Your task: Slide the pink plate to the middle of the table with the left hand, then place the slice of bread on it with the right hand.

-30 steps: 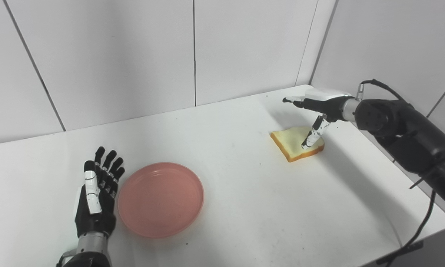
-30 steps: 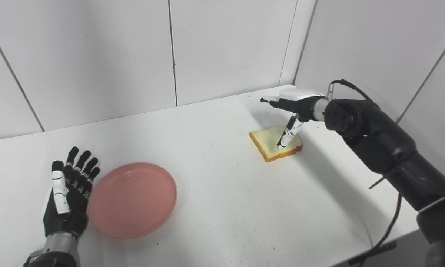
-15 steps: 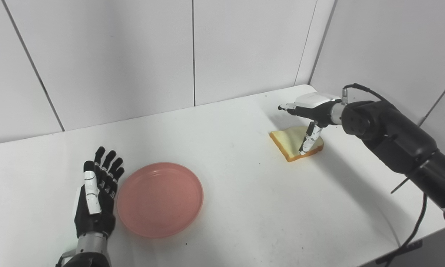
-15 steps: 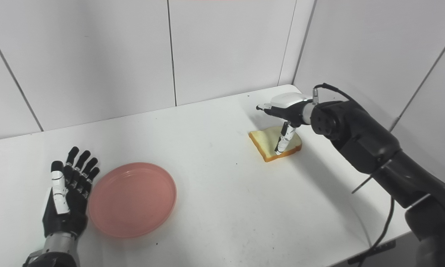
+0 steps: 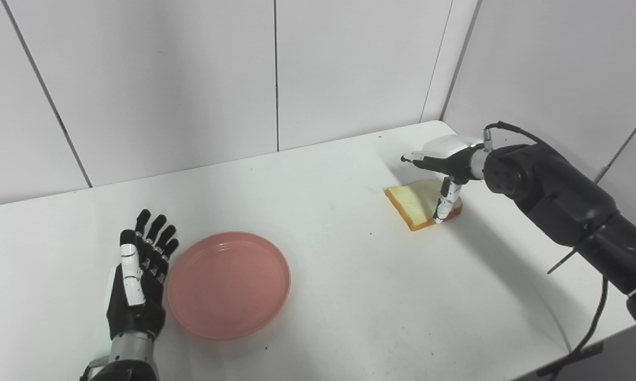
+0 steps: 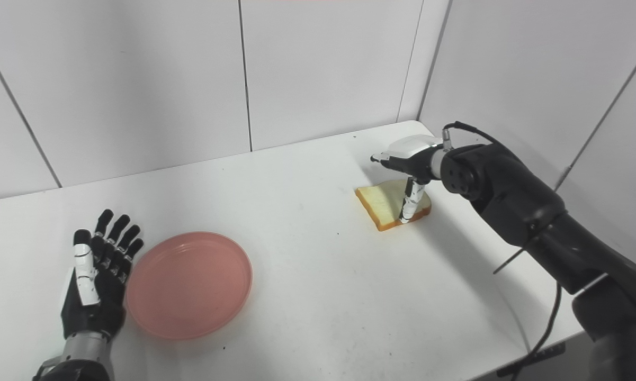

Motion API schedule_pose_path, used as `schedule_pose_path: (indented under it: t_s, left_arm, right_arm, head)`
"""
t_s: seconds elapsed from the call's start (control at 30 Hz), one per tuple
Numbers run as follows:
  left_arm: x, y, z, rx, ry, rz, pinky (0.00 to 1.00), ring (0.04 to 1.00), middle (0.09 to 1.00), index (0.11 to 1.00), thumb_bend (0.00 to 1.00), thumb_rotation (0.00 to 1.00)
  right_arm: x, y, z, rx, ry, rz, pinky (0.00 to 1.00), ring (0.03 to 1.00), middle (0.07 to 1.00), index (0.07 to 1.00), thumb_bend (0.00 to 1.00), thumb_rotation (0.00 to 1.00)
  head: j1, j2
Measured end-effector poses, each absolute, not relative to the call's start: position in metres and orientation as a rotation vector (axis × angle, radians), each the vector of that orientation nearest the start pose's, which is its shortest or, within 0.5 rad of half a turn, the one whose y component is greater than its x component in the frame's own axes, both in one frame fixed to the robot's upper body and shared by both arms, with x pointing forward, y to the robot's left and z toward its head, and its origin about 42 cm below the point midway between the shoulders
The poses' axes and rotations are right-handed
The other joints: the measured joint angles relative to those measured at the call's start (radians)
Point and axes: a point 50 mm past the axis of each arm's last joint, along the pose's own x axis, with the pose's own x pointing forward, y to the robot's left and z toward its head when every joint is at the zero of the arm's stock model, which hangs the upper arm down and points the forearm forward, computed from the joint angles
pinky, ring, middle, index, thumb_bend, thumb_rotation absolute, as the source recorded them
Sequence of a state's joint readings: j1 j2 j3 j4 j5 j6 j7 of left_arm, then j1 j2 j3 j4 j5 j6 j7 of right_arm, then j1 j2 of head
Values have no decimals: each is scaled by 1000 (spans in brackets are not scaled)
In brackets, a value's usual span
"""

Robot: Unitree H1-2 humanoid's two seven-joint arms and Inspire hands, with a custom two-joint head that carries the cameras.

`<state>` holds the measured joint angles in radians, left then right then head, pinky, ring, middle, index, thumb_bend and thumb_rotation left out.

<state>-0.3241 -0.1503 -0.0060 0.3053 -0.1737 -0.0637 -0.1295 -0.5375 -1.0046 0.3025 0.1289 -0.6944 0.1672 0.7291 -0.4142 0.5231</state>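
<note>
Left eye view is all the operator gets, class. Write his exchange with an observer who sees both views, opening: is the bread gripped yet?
Operator: Is the bread gripped yet?
Observer: No. In the right eye view the thumb tip of the right hand stands on the bread at its near crust. The fingers stretch out above it, not closed. The bread lies flat on the table.
Operator: And the plate?
Observer: The right eye view shows the plate left of centre, with the open left hand lying along its rim. I can't tell whether they touch.
</note>
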Motion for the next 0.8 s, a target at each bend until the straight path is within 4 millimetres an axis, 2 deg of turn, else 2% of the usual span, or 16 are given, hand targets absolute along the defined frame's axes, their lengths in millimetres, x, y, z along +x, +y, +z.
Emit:
schedule_pose_path:
  t_s: [0.23,0.8]
  left_arm:
    - [377,112,125,-302,-74,-254,933,914,940,948,687,1000]
    - [374,111,126,-297,-73,-257,927,919,944,952,683,1000]
  right_arm:
    - [401,-442,298,-1696,455,381,1000,1000,1000,1000,1000,201]
    - [405,-432,283,-1684,445,431,991,1000,1000,997,1000,212]
  head:
    - [2,2]
    - [0,11]
